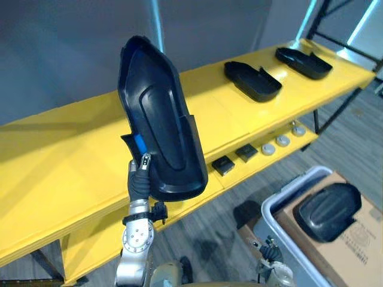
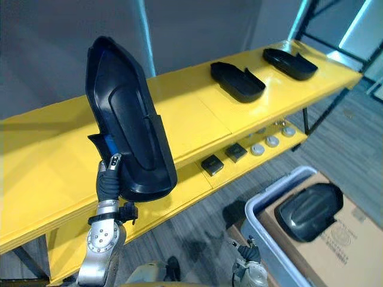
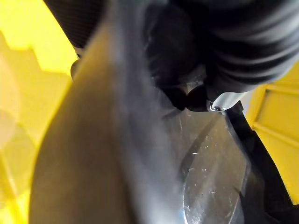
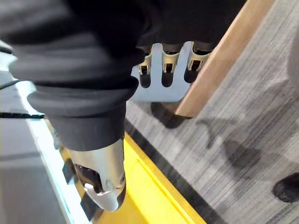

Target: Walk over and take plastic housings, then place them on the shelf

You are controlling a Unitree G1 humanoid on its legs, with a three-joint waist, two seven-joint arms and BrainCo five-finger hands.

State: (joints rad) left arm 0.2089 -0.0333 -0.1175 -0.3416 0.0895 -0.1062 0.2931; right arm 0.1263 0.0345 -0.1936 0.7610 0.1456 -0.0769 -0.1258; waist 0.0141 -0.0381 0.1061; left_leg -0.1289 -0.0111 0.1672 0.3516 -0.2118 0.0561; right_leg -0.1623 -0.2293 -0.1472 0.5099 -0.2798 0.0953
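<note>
Right hand (image 4: pixel 163 65): low beside the bin, fingers relaxed and straight, holding nothing.
Bin (image 1: pixel 293 189): grey, on the floor at the right; contains a cardboard sheet (image 1: pixel 359 239) with one black binned housing (image 1: pixel 328 210) lying on it.
Left hand (image 1: pixel 140 179): closed round the lower edge of the held housing (image 1: pixel 158 119), which stands upright in front of the shelves.
Lower shelf (image 1: pixel 96 239): black square parts (image 1: pixel 223 165), then grey discs (image 1: pixel 282 141), in a row.
Top shelf (image 1: pixel 60 161): carries near shelved housing (image 1: pixel 251 81) and far shelved housing (image 1: pixel 303 63), both lying flat towards the right end.
</note>
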